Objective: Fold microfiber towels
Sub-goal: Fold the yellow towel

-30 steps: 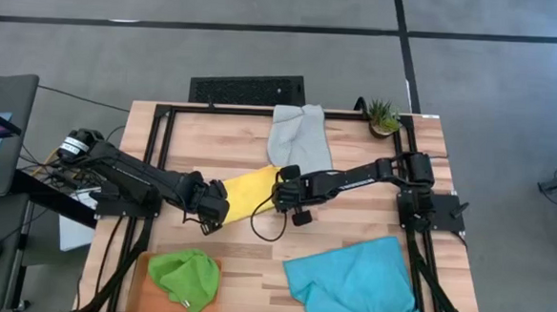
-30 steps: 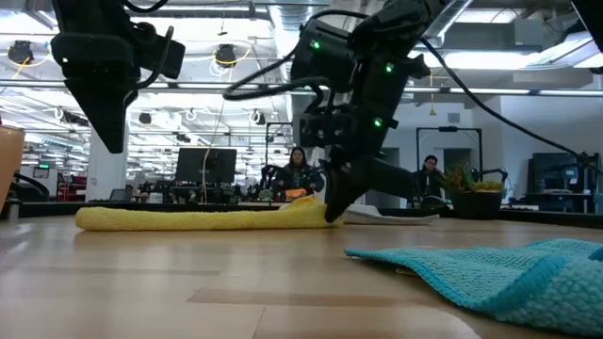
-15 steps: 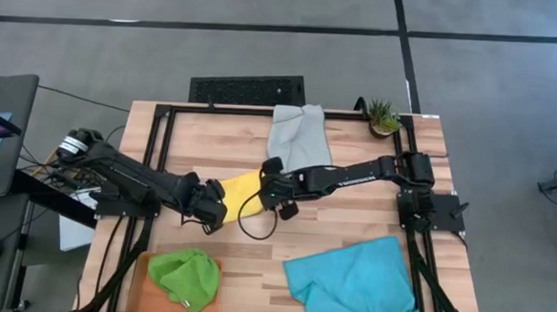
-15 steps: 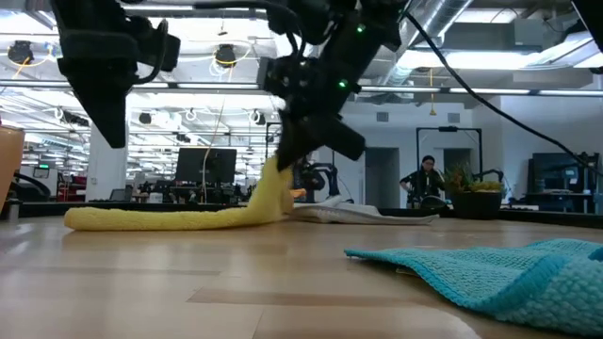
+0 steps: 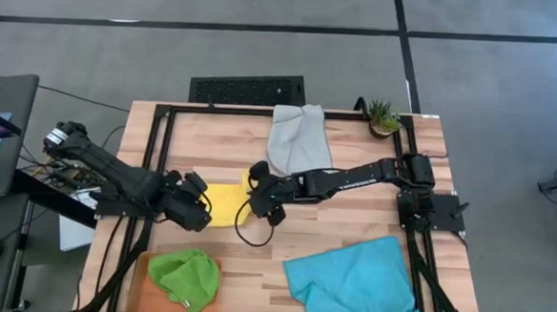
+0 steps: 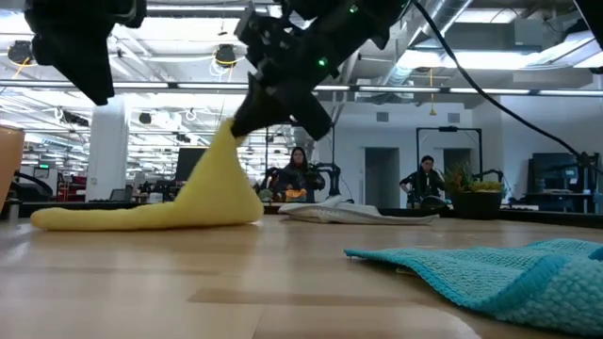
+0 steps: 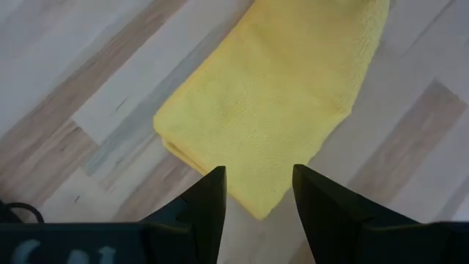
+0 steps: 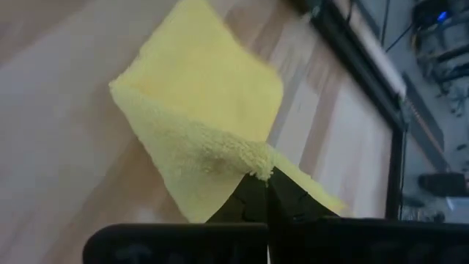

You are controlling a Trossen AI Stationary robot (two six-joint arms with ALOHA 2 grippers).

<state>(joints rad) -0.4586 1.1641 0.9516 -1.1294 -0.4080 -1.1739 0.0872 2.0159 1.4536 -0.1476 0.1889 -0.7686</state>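
Reaching across mid-bench, the right hand (image 5: pixel 255 184) pinches a corner of the yellow towel (image 5: pixel 226 204), lifting it into a peak; the left hand (image 5: pixel 200 202) hovers spread over its flat edge.

The yellow towel (image 8: pixel 201 125) is soft, nubbly cloth with a fuzzy matt nap. The turquoise towel (image 6: pixel 490 268) shows a coarser looped weave. The grey towel (image 5: pixel 299 136) looks smoother. The table (image 5: pixel 351 222) is pale planked wood with a light sheen, framed in matt black metal at its edges.
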